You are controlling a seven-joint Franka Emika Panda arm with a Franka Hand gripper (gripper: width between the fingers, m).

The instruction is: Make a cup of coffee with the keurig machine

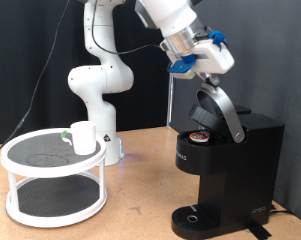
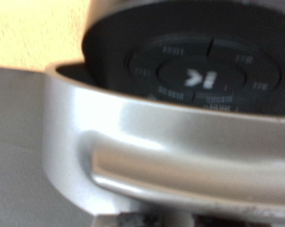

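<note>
Keurig machine parts fill the wrist view: the grey lid handle is seen as a blurred silver band close to the camera, and beyond it the dark rounded lid top with its ring of buttons can be made out. The fingers of the pincer just show at the bottom edge of that view.

In the exterior view the machine is placed at the exterior view's right, on the wooden table, with its round drip tray at the base. Its lid is raised and tilted back, and a pod with an orange and white round top is seen seated in the open chamber beneath it. The gripper is held just above the upper end of the raised lid and its handle, at or very near contact; its fingers are together, though they are largely masked by the blue and white hand parts.

Farther off, toward the exterior view's left, a white round two-tier rack stands on the table. The cup is set upright on the rack's upper shelf, near its far right edge, well apart from the gripper and from the machine. Behind the rack the arm's white base is mounted before a dark curtain.
</note>
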